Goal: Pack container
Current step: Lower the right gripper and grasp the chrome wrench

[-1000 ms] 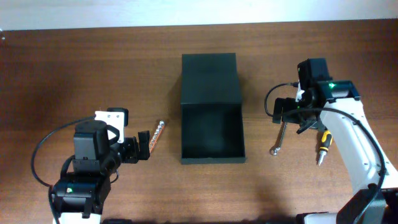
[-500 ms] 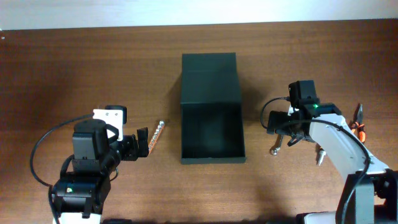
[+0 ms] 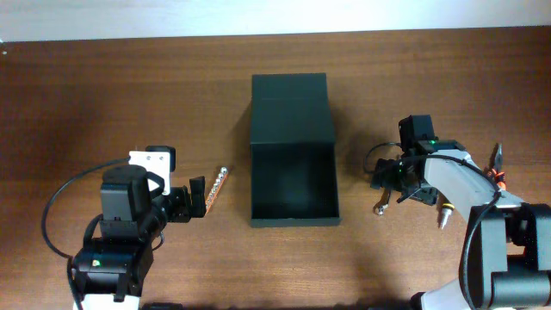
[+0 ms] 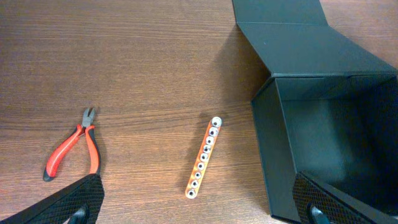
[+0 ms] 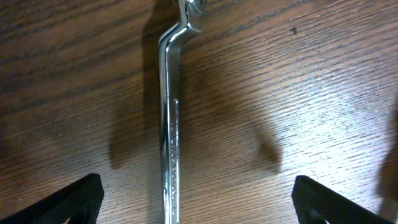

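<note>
Container (image 3: 291,112) sitting open and empty at table (image 3: 129,86) centre | right end effector (image 5: 199,202) hovering released astride wrench (image 5: 169,124) toward right edge | left end effector (image 4: 196,208) released, waiting near left edge | risk: wrench lying flat and thin, off-centre closing possibly skidding it aside

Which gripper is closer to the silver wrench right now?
Right. The right gripper hangs directly over the wrench, its open jaws on either side of the shaft. The left gripper sits on the far side of the container, beside the orange holed strip.
</note>
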